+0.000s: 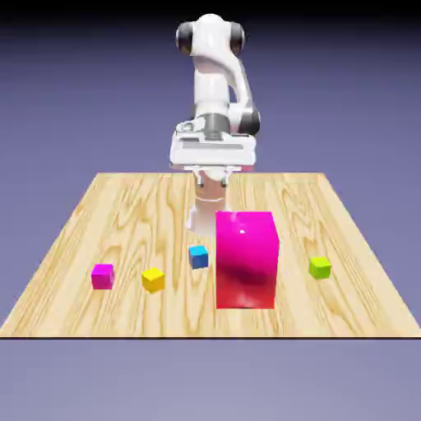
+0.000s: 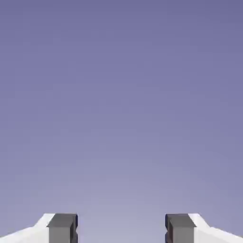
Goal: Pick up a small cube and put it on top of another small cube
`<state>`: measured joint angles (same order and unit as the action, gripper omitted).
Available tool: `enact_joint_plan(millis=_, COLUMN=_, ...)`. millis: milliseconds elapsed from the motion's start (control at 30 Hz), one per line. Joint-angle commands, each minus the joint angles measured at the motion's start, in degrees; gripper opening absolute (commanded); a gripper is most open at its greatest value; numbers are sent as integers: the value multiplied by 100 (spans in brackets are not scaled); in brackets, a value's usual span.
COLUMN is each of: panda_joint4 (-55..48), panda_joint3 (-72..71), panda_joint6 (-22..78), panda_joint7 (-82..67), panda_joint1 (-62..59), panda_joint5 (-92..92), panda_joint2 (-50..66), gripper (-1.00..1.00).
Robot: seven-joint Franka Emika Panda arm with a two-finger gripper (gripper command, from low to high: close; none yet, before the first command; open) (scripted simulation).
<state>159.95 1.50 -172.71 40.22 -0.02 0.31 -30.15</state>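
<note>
**Fingers apart, pink cube waiting on the table**

And here we are, the fingers released, spread well apart with nothing between them! They're up above the far part of the table, and the hand view catches only backdrop beyond them, so they don't look lined up for a grasp. That height probably gives room to swing past the big magenta block, the likeliest thing to clip.

There's our small pink cube, flat on the table at the exterior view's left, the yellow cube near it. That side gap matters: a finger likely has to slip in there. The blue cube, the stacking spot, sits flat with its top bare, good for landing, but close beside the block. Careful there!
</note>
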Motion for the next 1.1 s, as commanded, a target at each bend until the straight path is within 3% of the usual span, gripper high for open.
enact_joint_plan(millis=0, panda_joint4=-87, panda_joint3=124, panda_joint6=108, panda_joint7=-186, panda_joint1=-59, panda_joint5=26, panda_joint2=208, gripper=0)
enact_joint_plan(millis=700, panda_joint4=-1899, panda_joint3=2708, panda_joint6=2351, panda_joint7=-4040, panda_joint1=-1277, panda_joint5=559, panda_joint2=4527, gripper=0)
enact_joint_plan(millis=933, panda_joint4=-2032, panda_joint3=1921, panda_joint6=1430, panda_joint7=-4572, panda_joint1=-1936, panda_joint5=1316, panda_joint2=5608, gripper=0)
enact_joint_plan(millis=967, panda_joint4=-2032, panda_joint3=1921, panda_joint6=1430, panda_joint7=-4572, panda_joint1=-1936, panda_joint5=1316, panda_joint2=5608, gripper=-100)
enact_joint_plan(millis=1067, panda_joint4=-1981, panda_joint3=2223, panda_joint6=1783, panda_joint7=-4368, panda_joint1=-1683, panda_joint5=1025, panda_joint2=5193, gripper=-100)
